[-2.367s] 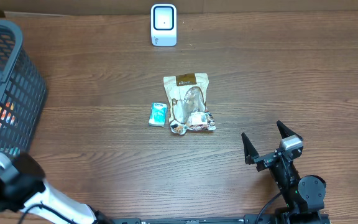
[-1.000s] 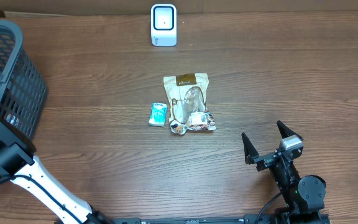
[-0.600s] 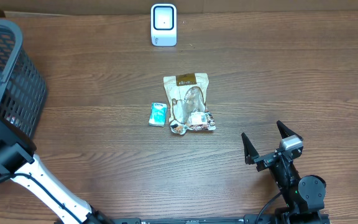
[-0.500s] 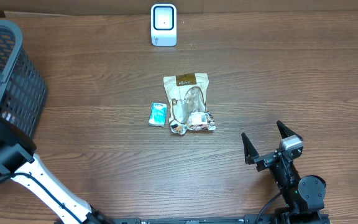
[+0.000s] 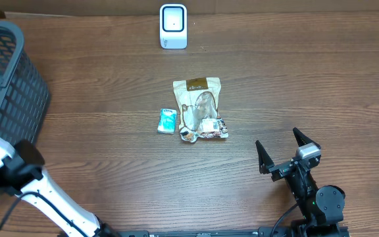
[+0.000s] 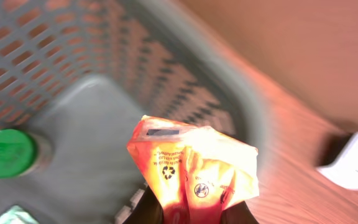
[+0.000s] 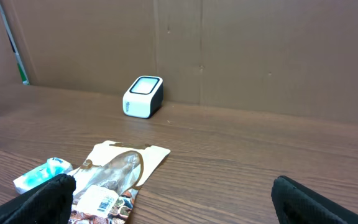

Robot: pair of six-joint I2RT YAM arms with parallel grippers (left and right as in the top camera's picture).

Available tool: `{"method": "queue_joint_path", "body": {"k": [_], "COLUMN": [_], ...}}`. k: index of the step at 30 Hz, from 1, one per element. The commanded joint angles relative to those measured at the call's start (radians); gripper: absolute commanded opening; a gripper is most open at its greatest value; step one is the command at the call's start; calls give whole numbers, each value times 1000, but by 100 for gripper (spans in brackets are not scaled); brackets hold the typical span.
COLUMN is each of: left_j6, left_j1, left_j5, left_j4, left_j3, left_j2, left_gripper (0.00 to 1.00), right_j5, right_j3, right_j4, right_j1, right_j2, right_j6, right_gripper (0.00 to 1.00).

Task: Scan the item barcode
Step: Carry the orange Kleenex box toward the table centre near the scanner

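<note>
My left claw [image 6: 190,214] is pinched tight on the lower edge of an orange packet [image 6: 191,165], which stands upright between the jaws. It shows recycling marks and a dark strip near its top fold that is too blurred to read. Only the left wrist camera gives me this. Behind the packet it shows the inside of the grey basket [image 6: 166,68], with a green-capped bottle [image 6: 6,152] lying on its floor. A white blur at the right edge is probably the scanner [image 6: 353,163].

The overhead view shows the basket [image 5: 12,85] at the table's left edge and the left arm [image 5: 25,174] below it, but I cannot pick out the claw or the packet there.

My right claw [image 5: 287,153] is spread wide and holds nothing, well above the wooden table [image 5: 110,164]. Its own camera looks between the two dark fingers [image 7: 45,198] at a brown pouch [image 7: 118,177], a small teal pack [image 7: 42,174] just beside it, and the scanner [image 7: 143,96] further back. Overhead, the scanner [image 5: 173,26] sits at the far edge, well apart from the basket
</note>
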Motion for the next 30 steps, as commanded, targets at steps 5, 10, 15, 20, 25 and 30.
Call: {"method": "queue_joint_path", "body": {"k": [5, 10, 15, 20, 25, 30], "left_j6": [-20, 22, 24, 20, -66, -181], "left_j1": [-118, -304, -521, -717, -864, -915], "left_j5": [105, 105, 96, -18, -192, -269], "left_j4": [-33, -33, -32, 36, 209, 378], "left_j3": [31, -38, -309, -696, -1037, -1261], "left_j2": [-166, -175, -174, -172, -172, -172], "left_gripper": [4, 4, 4, 4, 4, 4], "right_j5": [8, 8, 8, 8, 8, 8], "right_j3": [-11, -11, -11, -11, -11, -11], "right_j4": [5, 5, 5, 5, 5, 5], "right_j1": [4, 4, 4, 4, 4, 4], "right_j2": [-12, -12, -12, -12, -12, -12], "right_j6": [2, 2, 2, 2, 2, 2], "right_gripper": [100, 100, 100, 100, 100, 100]}}
